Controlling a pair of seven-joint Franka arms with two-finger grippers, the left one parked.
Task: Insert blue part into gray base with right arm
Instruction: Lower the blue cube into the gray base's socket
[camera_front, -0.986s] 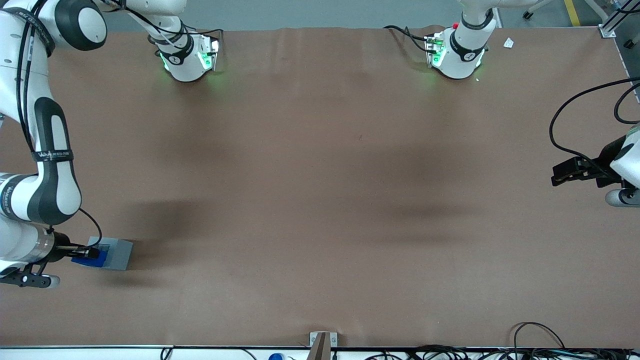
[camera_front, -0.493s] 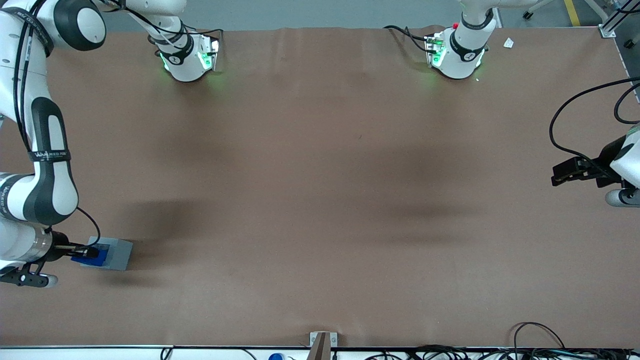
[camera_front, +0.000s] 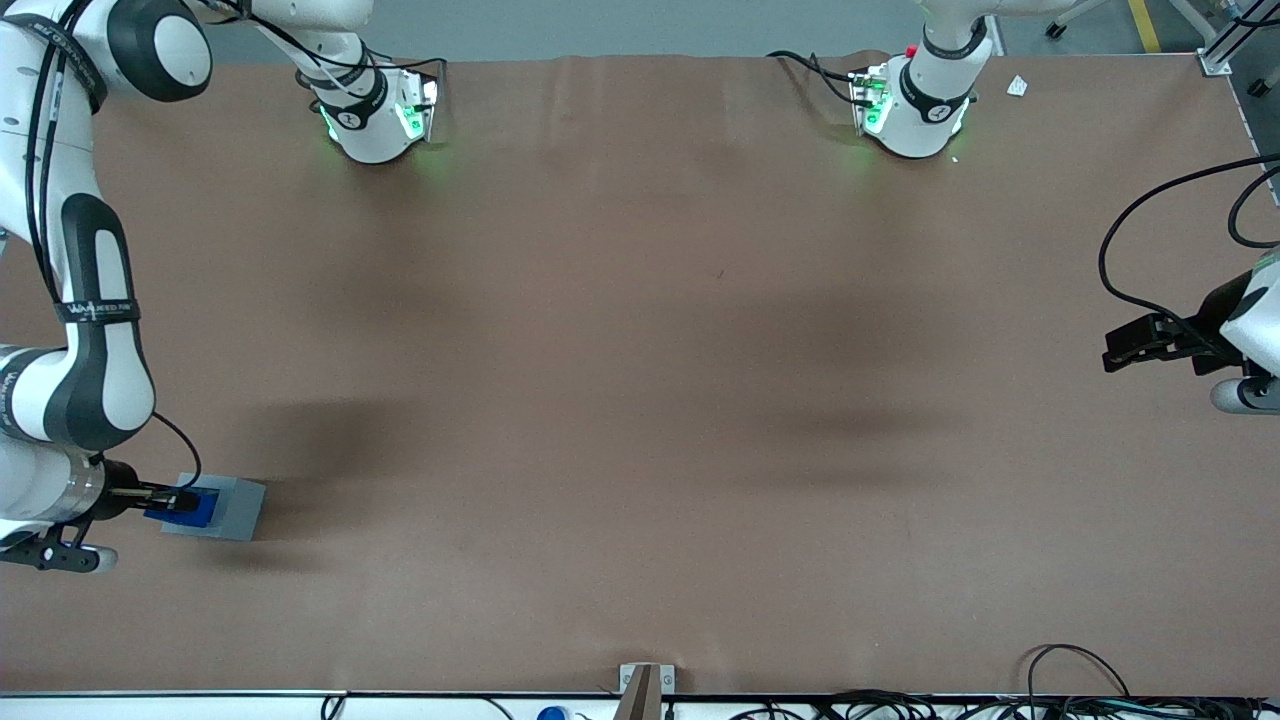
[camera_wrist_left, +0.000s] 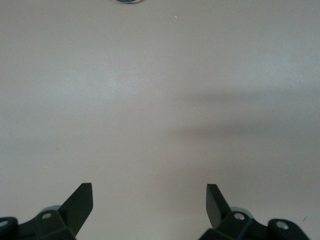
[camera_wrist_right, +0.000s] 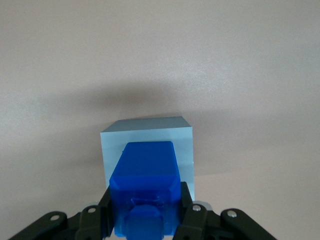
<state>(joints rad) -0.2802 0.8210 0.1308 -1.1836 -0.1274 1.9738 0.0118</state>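
The gray base (camera_front: 232, 507) sits on the table at the working arm's end, near the front camera's edge. My right gripper (camera_front: 180, 499) is shut on the blue part (camera_front: 192, 510), holding it over the base's top recess. In the right wrist view the blue part (camera_wrist_right: 145, 185) sits between the black fingers (camera_wrist_right: 106, 207), with the light gray base (camera_wrist_right: 147, 135) directly under it. How deep the part sits in the recess is hidden by the part itself.
Brown table cover (camera_front: 640, 400) spreads across the whole scene. Both arm bases (camera_front: 375, 110) (camera_front: 915, 105) stand at the table's back edge. Cables (camera_front: 1080, 690) lie along the front edge toward the parked arm's end.
My right gripper has hardly moved and still holds the blue part at the gray base. The base has not moved.
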